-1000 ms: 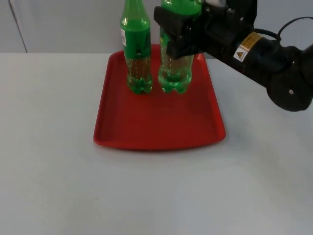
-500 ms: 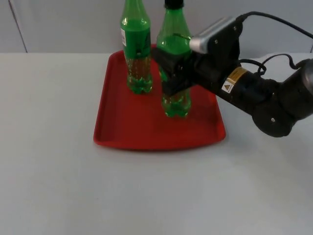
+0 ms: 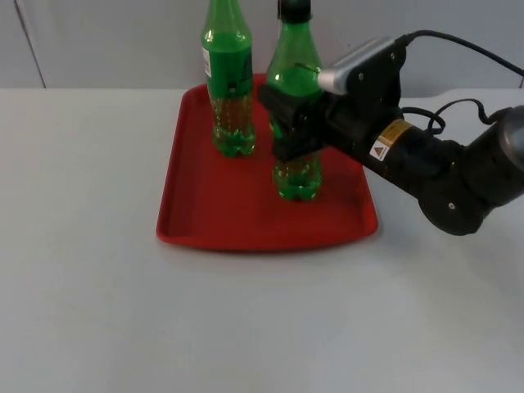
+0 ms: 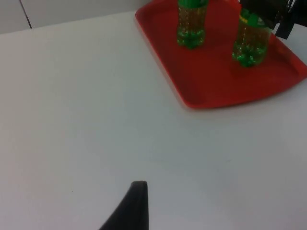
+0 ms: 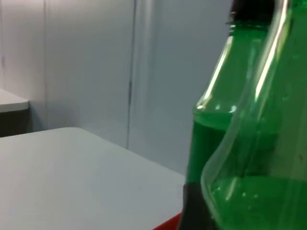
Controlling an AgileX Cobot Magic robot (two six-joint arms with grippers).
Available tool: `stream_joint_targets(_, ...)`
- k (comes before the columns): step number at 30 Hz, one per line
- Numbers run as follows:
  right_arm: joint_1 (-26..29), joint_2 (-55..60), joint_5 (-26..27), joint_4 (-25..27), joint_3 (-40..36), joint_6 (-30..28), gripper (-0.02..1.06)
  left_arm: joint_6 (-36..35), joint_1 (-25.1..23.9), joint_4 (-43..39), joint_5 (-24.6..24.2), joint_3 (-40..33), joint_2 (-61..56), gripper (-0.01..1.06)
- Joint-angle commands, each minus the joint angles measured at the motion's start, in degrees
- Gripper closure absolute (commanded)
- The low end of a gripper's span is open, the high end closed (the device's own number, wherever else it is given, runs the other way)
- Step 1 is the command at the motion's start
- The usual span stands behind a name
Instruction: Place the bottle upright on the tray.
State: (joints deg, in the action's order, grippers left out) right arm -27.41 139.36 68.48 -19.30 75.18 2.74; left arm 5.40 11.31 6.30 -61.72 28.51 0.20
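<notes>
In the top view, a green bottle (image 3: 296, 123) was seen standing upright on the red tray (image 3: 229, 213), near the tray's right rim. The right pincer (image 3: 288, 123) was pinched around the bottle's middle. A second green bottle (image 3: 228, 82) was seen upright near the tray's far left part, a little apart from the first one. Bare red floor was left open at the tray's near half. The white bench (image 3: 123, 311) was seen wide and open in front of the tray and to its left.

In the left wrist view, the tray (image 4: 211, 91) and both bottles (image 4: 249, 40) (image 4: 192, 24) were seen well away, and a black fingertip of the left pincer (image 4: 132, 208) was held over open bench, where that arm waited. Whether it was spread could not be told.

In the right wrist view, the held bottle (image 5: 268, 158) was seen very close, with the second bottle (image 5: 225, 124) just behind it.

Compared with half a second before, the held bottle was hardly moved; one second before, it was held higher up, above the tray.
</notes>
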Motion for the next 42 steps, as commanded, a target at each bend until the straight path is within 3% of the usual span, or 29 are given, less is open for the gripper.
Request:
stream_joint_targets(1, -0.25, -0.29, 1.05, 2.37, 0.22, -0.6, 1.05, -0.24, 0.33, 0.09, 0.1, -0.25, -0.2, 0.0)
stream_joint_targets(16, -0.25, -0.29, -0.17, 2.71, 0.22, 0.67, 1.05, -0.24, 0.33, 0.09, 0.1, -0.25, -0.2, 0.0)
stream_joint_targets(20, -0.25, -0.29, -2.68, 2.31, 0.22, 0.67, 1.03, -0.24, 0.33, 0.09, 0.1, -0.25, -0.2, 0.0)
stream_joint_targets(22, -0.25, -0.29, -4.31, 0.87, 0.22, 0.67, 0.97, -0.24, 0.33, 0.09, 0.1, -0.25, -0.2, 0.0)
stream_joint_targets(24, -0.25, -0.29, -4.87, -0.57, 0.22, 0.67, 0.82, -0.24, 0.33, 0.09, 0.1, -0.25, -0.2, 0.0)
stream_joint_targets(26, -0.25, -0.29, -4.87, -0.57, 0.22, 0.67, 0.78, -0.24, 0.33, 0.09, 0.1, -0.25, -0.2, 0.0)
stream_joint_targets(28, -0.25, -0.29, -4.87, -0.45, 0.22, 0.67, 0.57, -0.24, 0.33, 0.09, 0.1, -0.25, -0.2, 0.0)
stream_joint_targets(33, -0.25, -0.29, -4.97, 0.52, 0.22, 0.67, 0.3, -0.24, 0.33, 0.09, 0.1, -0.25, -0.2, 0.0)
stream_joint_targets(42, -0.25, -0.29, -6.1, 0.41, 0.22, 2.69, 0.26, -0.24, 0.33, 0.09, 0.1, -0.25, -0.2, 0.0)
